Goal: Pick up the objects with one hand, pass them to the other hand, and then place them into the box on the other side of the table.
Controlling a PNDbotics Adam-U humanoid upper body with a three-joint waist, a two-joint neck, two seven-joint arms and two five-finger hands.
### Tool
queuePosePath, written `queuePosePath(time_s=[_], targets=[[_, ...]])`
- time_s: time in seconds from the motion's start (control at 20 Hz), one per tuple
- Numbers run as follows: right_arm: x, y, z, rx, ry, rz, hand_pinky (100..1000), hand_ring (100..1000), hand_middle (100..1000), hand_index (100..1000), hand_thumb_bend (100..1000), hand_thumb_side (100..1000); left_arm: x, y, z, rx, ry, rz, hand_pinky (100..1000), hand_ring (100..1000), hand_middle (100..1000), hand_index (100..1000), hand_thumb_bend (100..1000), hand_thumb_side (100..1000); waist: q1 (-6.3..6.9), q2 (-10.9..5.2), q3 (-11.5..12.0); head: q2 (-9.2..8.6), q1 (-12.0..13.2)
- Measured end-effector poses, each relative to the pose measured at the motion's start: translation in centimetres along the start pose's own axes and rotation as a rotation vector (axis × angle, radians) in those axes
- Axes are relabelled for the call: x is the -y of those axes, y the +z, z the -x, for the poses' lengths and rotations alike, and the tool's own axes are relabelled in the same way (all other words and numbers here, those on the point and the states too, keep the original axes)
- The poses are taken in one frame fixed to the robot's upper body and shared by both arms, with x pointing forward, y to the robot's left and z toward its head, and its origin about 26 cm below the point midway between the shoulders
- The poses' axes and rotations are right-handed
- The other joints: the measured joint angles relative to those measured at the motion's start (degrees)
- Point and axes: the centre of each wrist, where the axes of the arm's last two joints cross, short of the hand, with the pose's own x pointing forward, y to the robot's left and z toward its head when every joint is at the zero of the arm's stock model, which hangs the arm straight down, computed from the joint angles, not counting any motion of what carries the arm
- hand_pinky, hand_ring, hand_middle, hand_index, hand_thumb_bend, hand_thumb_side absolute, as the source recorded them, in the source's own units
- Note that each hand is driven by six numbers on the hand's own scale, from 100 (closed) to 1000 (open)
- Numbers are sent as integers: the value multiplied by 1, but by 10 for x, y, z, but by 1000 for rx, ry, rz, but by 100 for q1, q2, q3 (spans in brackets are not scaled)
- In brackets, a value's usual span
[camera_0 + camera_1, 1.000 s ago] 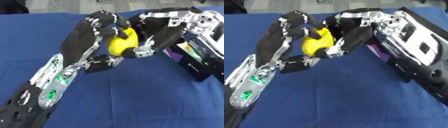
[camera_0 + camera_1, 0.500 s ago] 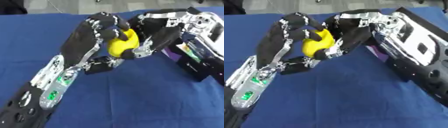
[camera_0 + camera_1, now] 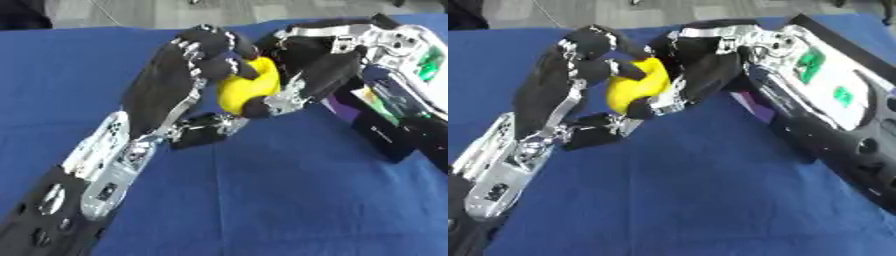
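Note:
A rounded yellow object is held above the blue table between both hands. My left hand reaches up from the lower left, its fingers curled over the object's top and left side and its thumb below. From the upper right comes my right hand, with its fingers wrapped behind the object and its thumb tip against the lower front. Much of the object is hidden by the fingers. At the right edge stands a dark purple box, partly covered by my right forearm.
A blue cloth covers the table. Grey floor shows beyond the far edge. My right forearm lies across the right side over the box.

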Motion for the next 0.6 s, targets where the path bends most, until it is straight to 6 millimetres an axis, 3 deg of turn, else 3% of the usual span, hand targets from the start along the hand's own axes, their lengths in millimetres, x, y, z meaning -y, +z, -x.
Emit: queuePosePath(time_s=[0.15,0.6], targets=[[1,1,0,9,-11,6,741,555,183,505,460,100,1,-1,-1,-2,-5,-5,713,661,640,696,650,100,0,0,0,0,-7],[1,1,1,12,-22,7,741,548,181,506,456,100,2,-1,-2,-7,-31,-5,728,690,676,793,879,100,0,0,-11,0,-31]])
